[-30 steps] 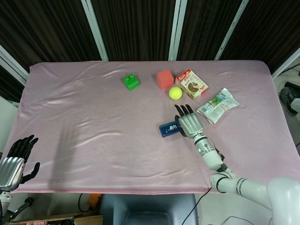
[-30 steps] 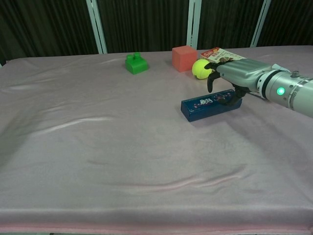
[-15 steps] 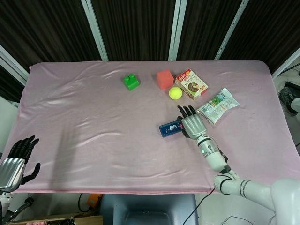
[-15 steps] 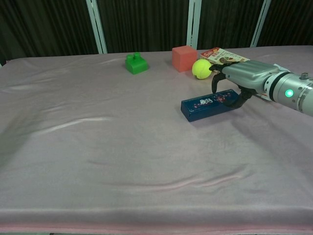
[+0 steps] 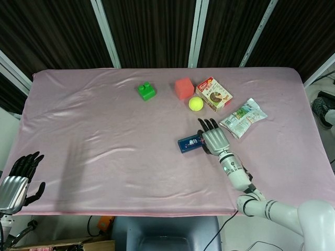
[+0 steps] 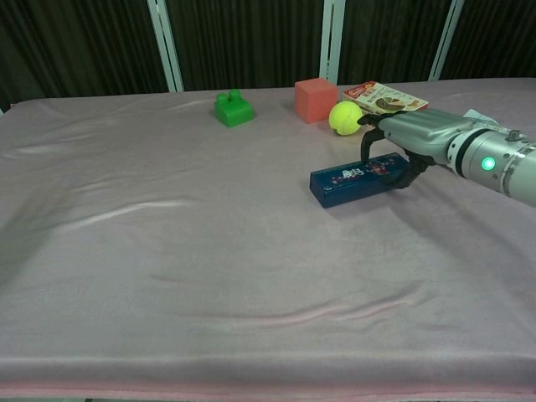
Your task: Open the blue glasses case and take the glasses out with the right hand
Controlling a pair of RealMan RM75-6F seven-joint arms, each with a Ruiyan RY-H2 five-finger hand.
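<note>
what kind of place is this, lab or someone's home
Most likely a robot test lab, not a home. A table draped in pink cloth sits before dark curtains on metal framing, and unrelated props are laid out: a green block, a tennis ball and a blue glasses case.

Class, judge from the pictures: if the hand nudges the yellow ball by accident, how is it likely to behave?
The ball is round and rests free on smooth cloth, so it would probably roll. It looks like a tennis ball, so likely light and easily sent off. The red cube and box close by might stop it.
</note>
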